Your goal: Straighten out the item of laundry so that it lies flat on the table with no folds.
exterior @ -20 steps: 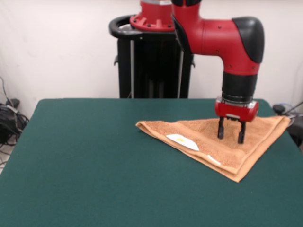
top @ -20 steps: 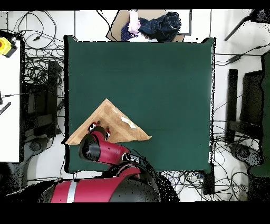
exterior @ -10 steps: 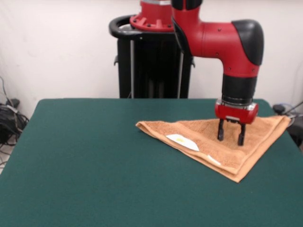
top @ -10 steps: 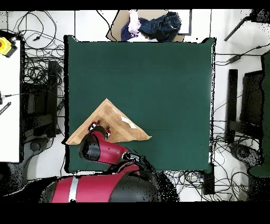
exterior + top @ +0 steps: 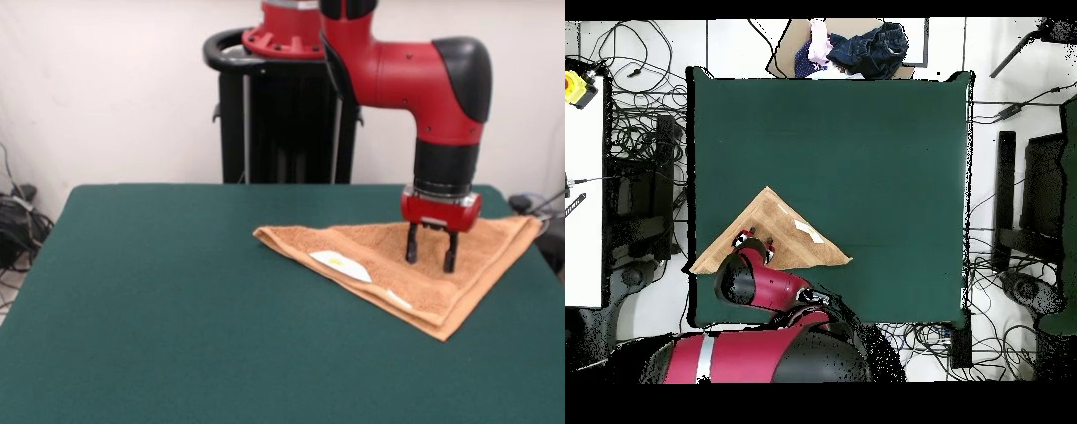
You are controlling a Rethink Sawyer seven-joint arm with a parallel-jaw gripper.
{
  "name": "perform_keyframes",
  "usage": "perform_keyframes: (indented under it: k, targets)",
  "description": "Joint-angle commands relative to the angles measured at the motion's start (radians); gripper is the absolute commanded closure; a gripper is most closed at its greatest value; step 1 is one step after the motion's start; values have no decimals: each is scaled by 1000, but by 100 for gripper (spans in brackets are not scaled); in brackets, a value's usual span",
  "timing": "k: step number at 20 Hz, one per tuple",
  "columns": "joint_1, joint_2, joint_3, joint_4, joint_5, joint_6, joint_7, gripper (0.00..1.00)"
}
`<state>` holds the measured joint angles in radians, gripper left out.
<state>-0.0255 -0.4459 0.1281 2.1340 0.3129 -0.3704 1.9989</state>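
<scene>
- The towel (image 5: 415,265) lay on the right side of the green tabletop (image 5: 177,309) in the front view, toward the far edge.
- It was folded over on itself into a triangle, with one corner pointing toward the near side, one toward the left and one reaching the right edge of the tabletop.
- Along the near-left slanting edge two layers showed, one on top of the other.
- A white label (image 5: 340,265) with a yellow mark sat on the upper layer near that slanting edge, and a smaller white strip (image 5: 398,300) lay further along the same edge.
- The tool (image 5: 431,257) hung straight down from the red and black arm (image 5: 424,79) over the right half of the towel.
- Its two dark fingers (image 5: 411,245) were spread apart with towel showing in the gap, and their tips were at the cloth surface; whether they pressed into it could not be told.
- From overhead, the towel (image 5: 775,235) showed as a triangle at the left edge of the tabletop (image 5: 865,150), one corner at that edge.
- A pile of clothes showed just beyond the top edge of the tabletop in the overhead view.
</scene>
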Motion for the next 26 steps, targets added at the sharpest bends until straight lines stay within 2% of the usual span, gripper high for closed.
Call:
perform_keyframes:
  k: [1,12,26]
  targets:
    - [-7,57,90,-142,72,-106,320,0]
    - [-24,48,94,-147,34,-161,331,0]
    - [-19,14,83,-146,60,-160,332,0]
